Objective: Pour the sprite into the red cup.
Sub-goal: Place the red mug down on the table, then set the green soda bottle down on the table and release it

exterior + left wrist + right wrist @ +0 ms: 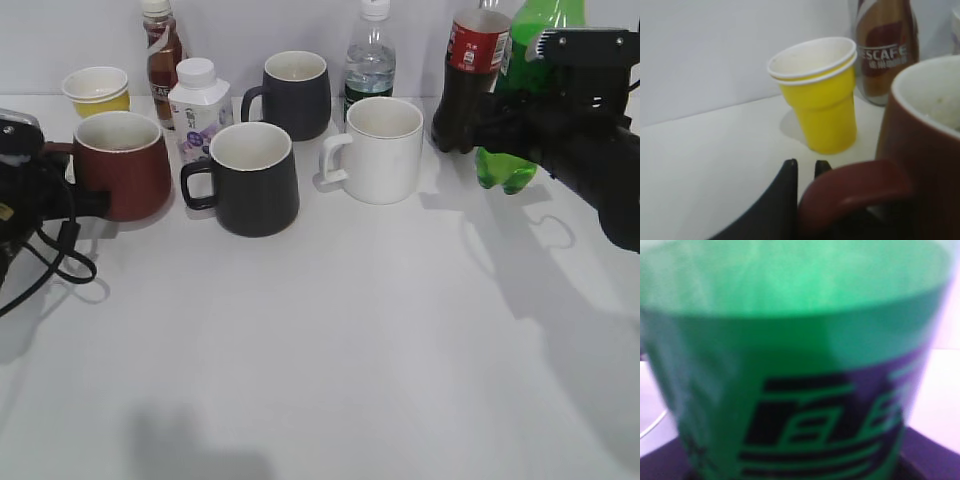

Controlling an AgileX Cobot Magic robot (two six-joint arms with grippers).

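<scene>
The right gripper is clamped on the sprite, apparently lifted, long axis near upright. The red cup lies far off at nine o'clock, its handle seemingly pinched by the left gripper.

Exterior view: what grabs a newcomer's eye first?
The bright green sprite bottle, tilted and lifted off the table at far right in the right tool, with the dark cola bottle close beside it. At far left, the red cup has its handle gripped by the left tool. Between them stands a cluster of mugs, two black and one white.
</scene>
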